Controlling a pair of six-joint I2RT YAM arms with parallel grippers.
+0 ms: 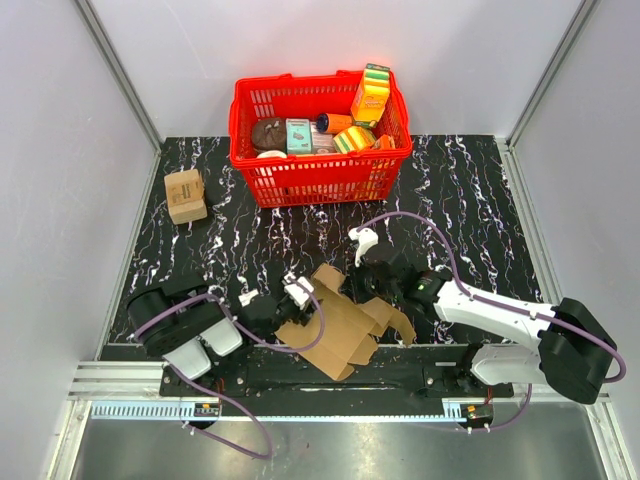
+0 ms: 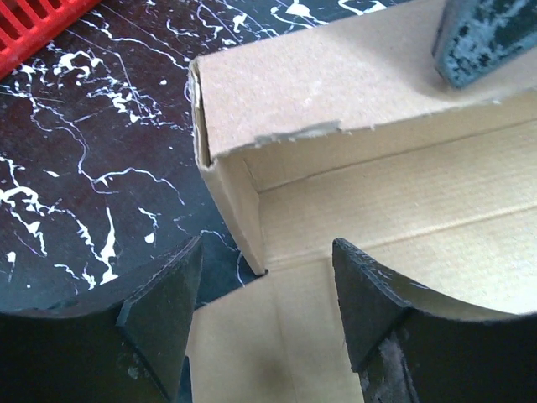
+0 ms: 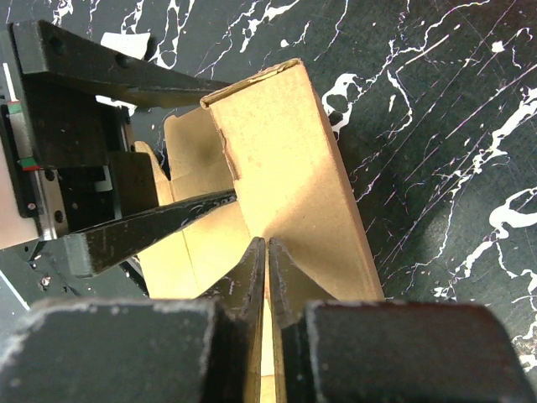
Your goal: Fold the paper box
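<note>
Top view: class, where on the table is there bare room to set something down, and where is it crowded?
Bare table lies right of the basket, and on the left between the tan box and the left arm. It is crowded near the centre, where the left gripper and right gripper are at the paper box.

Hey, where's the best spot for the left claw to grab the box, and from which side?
On the box, grip the upright wall near the corner, from the left arm's side, one finger outside, one inside. It stands as a thin sheet with a free edge, so the open left claw probably can pinch it; the base lies flat.
</note>
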